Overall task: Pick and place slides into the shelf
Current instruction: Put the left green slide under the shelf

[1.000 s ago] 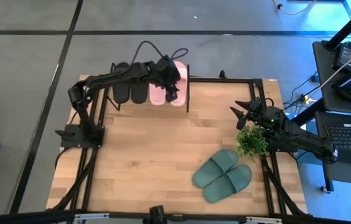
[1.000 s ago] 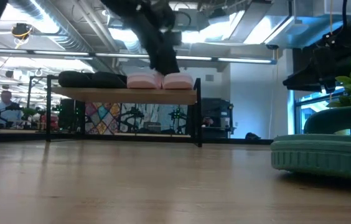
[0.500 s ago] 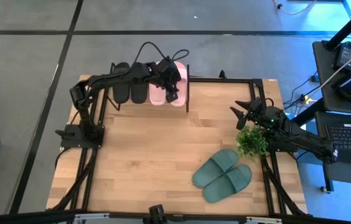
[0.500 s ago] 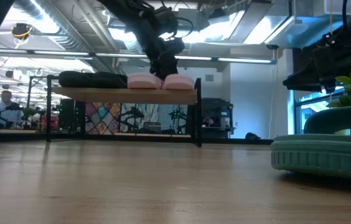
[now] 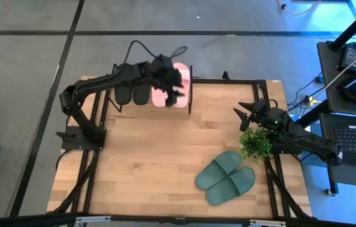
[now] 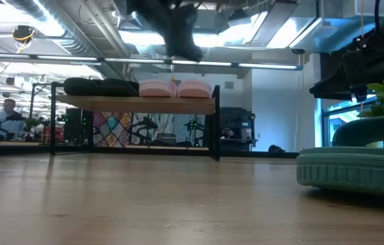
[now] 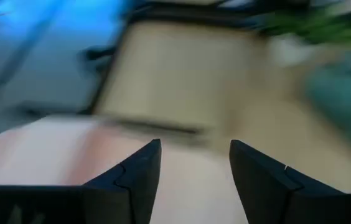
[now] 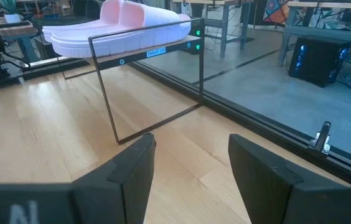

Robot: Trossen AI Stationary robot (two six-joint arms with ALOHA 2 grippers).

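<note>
The shelf [image 5: 156,99] stands at the table's far edge, and its wood top [image 6: 134,102] carries two black slides [image 5: 131,93] and two pale pink slides [image 5: 168,90] side by side on their soles. My left gripper [image 5: 173,88] hovers open above the pink pair [image 6: 176,88], clear of them [image 6: 182,42]; its wrist view is blurred, with pink beneath the fingers [image 7: 191,163]. The two dark green slides [image 5: 226,178] lie on the table near its right front. My right gripper [image 5: 246,114] waits open at the table's right side, facing the shelf [image 8: 132,56].
A small green plant [image 5: 254,144] stands between the right arm and the green slides. In the low view one green slide [image 6: 354,171] fills the right foreground. Bare wood table [image 5: 146,157] spreads between shelf and slides. A person sits far off in the room [image 6: 5,112].
My left gripper has risen from the pink slides on the shelf and now stands clear above them. Both pink slides stay where they were on the shelf top. The right arm has kept still.
</note>
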